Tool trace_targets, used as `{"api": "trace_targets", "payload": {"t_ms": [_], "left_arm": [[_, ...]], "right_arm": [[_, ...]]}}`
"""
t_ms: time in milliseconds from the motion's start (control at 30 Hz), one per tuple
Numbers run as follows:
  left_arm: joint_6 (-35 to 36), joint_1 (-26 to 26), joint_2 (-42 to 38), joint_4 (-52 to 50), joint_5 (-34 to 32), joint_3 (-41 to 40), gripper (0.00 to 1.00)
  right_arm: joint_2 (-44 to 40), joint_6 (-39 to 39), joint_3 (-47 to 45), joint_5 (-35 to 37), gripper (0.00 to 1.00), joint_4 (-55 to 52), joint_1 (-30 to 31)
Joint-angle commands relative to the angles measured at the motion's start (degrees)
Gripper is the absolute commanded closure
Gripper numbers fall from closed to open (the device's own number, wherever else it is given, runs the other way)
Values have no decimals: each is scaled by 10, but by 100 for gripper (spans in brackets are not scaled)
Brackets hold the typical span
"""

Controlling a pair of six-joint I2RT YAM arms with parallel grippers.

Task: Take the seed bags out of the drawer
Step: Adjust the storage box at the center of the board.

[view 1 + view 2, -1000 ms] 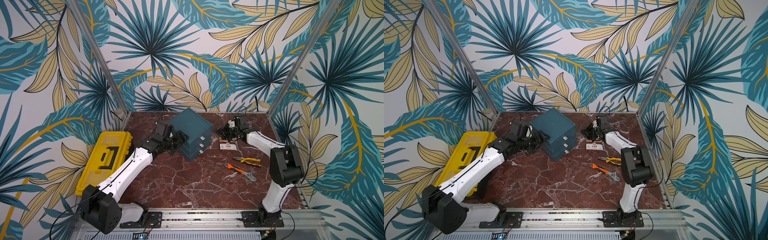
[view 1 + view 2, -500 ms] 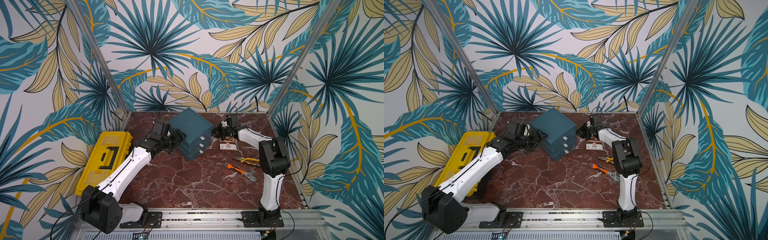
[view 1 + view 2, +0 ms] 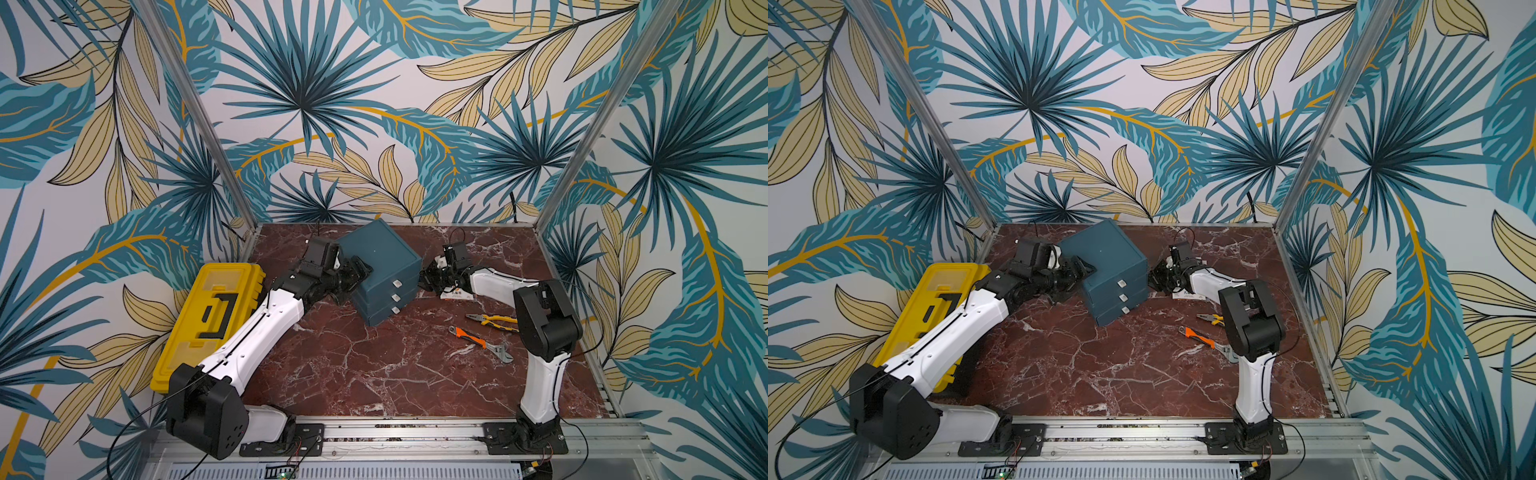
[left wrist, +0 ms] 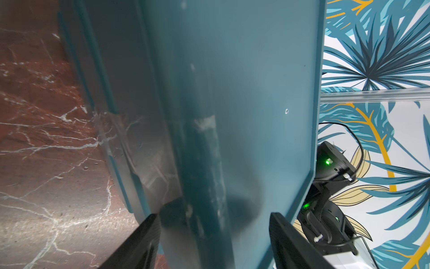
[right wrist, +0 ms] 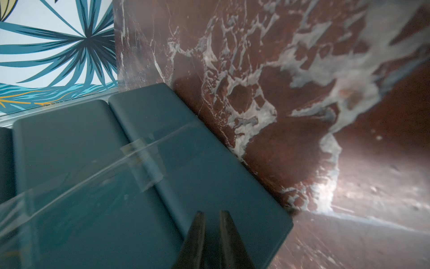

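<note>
A teal three-drawer cabinet [image 3: 380, 259] [image 3: 1104, 253] stands at the back of the marble table, all drawer fronts [image 3: 390, 297] flush. My left gripper [image 3: 356, 271] [image 3: 1080, 270] [image 4: 214, 215] straddles the top edge of the cabinet's left side, a finger pressed on either face. The right gripper [image 3: 428, 279] [image 3: 1156, 279] [image 5: 213, 213] hangs at the cabinet's right, pointed at the side wall without knobs, its fingers nearly together with nothing between them. One seed bag [image 3: 455, 294] [image 3: 1187, 296] lies flat on the table under the right forearm. Any other seed bags are hidden.
A yellow toolbox [image 3: 212, 316] [image 3: 930, 307] lies at the left table edge beside the left arm. Yellow-handled pliers [image 3: 494, 319] and an orange-handled wrench [image 3: 478, 343] lie right of the cabinet, near the right arm's elbow. Patterned walls close in three sides.
My right gripper has moved slightly left and down, beside the cabinet's right side, and its elbow swung inward. The left gripper shifted slightly along the cabinet's top edge.
</note>
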Motion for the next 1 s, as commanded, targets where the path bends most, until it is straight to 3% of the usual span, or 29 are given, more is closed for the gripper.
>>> {"api": "trace_targets", "payload": {"t_ms": [0,200,467,567,767,967], "left_arm": [[22,5,-5,-3,6,16,22],[32,7,-10,-2,19,-1,23],[47,8,-10,-1,43,-12,25],[52,8,-15,-1,53,-20,26],[56,8,-24,1,70,-29,26],[60,8,-26,0,86,-29,26]], "right_arm": [[-36,11,-21,10,84,26,21],[-109,20,-106,65,83,29,27],[-248,70,-309,134,75,91,30],[-280,79,-342,155,71,105,59],[-250,101,-327,204,67,150,151],[-171,141,-291,228,67,216,195]]}}
